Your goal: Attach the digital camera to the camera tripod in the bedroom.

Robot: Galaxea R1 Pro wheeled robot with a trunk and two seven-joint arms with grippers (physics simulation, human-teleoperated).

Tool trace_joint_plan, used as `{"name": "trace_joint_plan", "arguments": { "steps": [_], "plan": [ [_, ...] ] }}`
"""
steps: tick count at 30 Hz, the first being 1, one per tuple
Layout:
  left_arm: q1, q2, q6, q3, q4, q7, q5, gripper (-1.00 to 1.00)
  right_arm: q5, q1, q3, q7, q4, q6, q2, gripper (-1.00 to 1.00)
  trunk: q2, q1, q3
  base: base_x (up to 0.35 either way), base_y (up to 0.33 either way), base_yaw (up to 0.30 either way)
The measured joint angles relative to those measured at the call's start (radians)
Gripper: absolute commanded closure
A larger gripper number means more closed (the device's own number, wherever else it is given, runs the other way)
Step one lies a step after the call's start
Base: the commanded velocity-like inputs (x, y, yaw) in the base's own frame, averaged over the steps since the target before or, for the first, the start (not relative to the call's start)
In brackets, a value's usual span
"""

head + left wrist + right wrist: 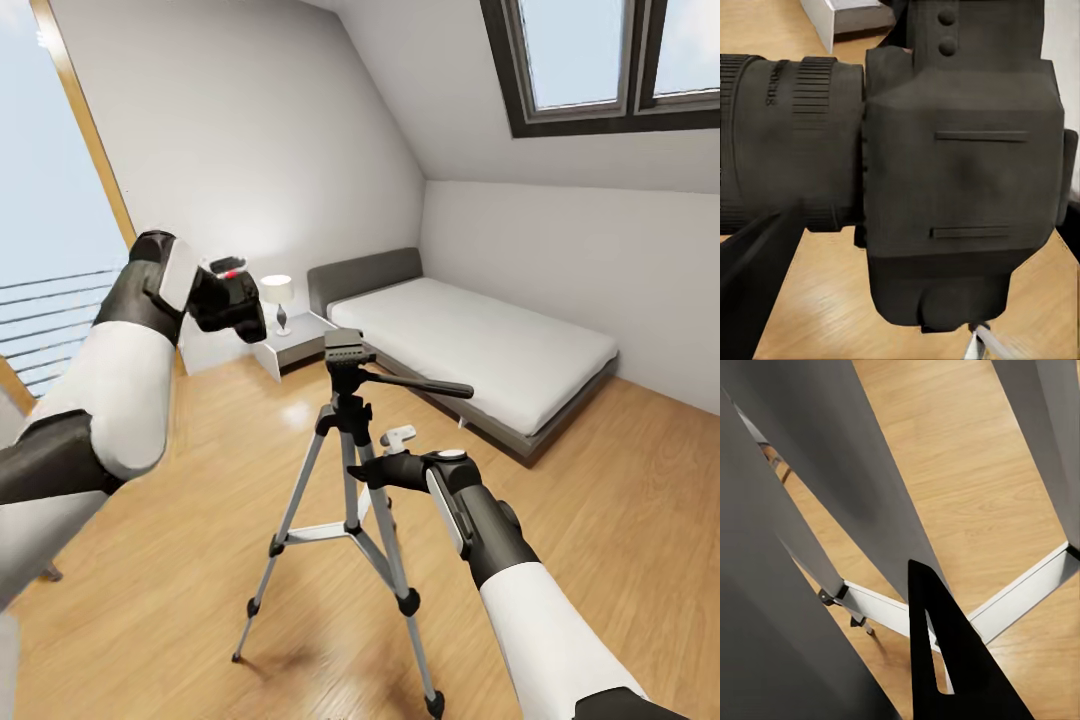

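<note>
The bedroom takes up the whole head view: white sloped walls, a dark-framed skylight (pixel 600 65) at the upper right, a tall wood-framed window (pixel 60 200) along the left edge, and a light wood floor (pixel 180 560) across the lower half. A grey low bed (pixel 480 350) lies right of centre, its headboard against the far wall. Beside it, toward the middle of the frame, stands a small nightstand (pixel 295 348) with a white table lamp (pixel 277 300) on it.

The camera tripod (pixel 345 520) stands upright on the floor at the frame's centre, silver legs spread, its black pan head (pixel 345 352) bare on top and its long handle pointing right.

The left gripper (pixel 215 295) is raised at the upper left, higher than the pan head and well apart from it. It is clamped on the digital camera (pixel 232 300). In the left wrist view the camera body (pixel 960 180) and lens barrel (pixel 787 142) sit close against the lens.

The right gripper (pixel 375 468) sits just beside the tripod's centre column, right of centre. In the right wrist view one dark finger (pixel 952 660) shows against the tripod's legs (pixel 855 472) and cross brace (pixel 1020 600) — whether the fingers are apart or together I cannot tell.
</note>
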Motion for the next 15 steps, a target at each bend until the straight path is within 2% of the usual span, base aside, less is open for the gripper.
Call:
{"name": "trace_joint_plan", "arguments": {
  "steps": [1,3,4,5,7,11,15],
  "plan": [
    [-0.072,0.002,-0.002,0.000,0.021,0.010,0.013,1.00,0.002,0.000,0.000,0.000,0.001,0.000,0.000,1.00,-0.001,-0.001,0.000,0.000,0.000,0.000],
    [-0.155,0.002,-0.001,0.002,0.081,0.026,0.010,1.00,0.002,0.000,0.000,0.000,0.001,-0.002,0.000,1.00,0.000,0.000,0.000,0.000,0.000,0.000],
    [-0.227,-0.003,-0.002,0.004,0.127,0.038,0.019,1.00,0.001,0.000,0.000,0.000,0.001,-0.001,0.000,1.00,0.000,0.000,0.000,0.000,0.000,0.000],
    [-0.276,-0.007,-0.002,0.005,0.138,0.042,0.025,1.00,0.002,0.000,0.000,0.000,0.001,0.000,0.000,1.00,-0.002,-0.001,0.000,0.000,0.000,0.000],
    [-0.331,-0.025,0.000,0.005,0.164,0.051,0.025,1.00,0.002,0.000,-0.001,0.000,0.001,-0.001,0.000,1.00,0.000,0.000,0.000,0.000,0.000,0.000],
    [-0.380,-0.052,0.004,0.008,0.181,0.059,0.028,1.00,0.001,0.000,0.000,0.000,0.002,0.000,0.000,1.00,-0.001,0.000,0.000,0.000,0.000,0.000],
    [-0.395,-0.064,0.006,0.009,0.191,0.060,0.027,1.00,0.001,0.000,-0.001,-0.002,0.001,0.000,0.000,1.00,-0.001,0.000,0.000,0.000,0.000,0.000]
  ]
}}
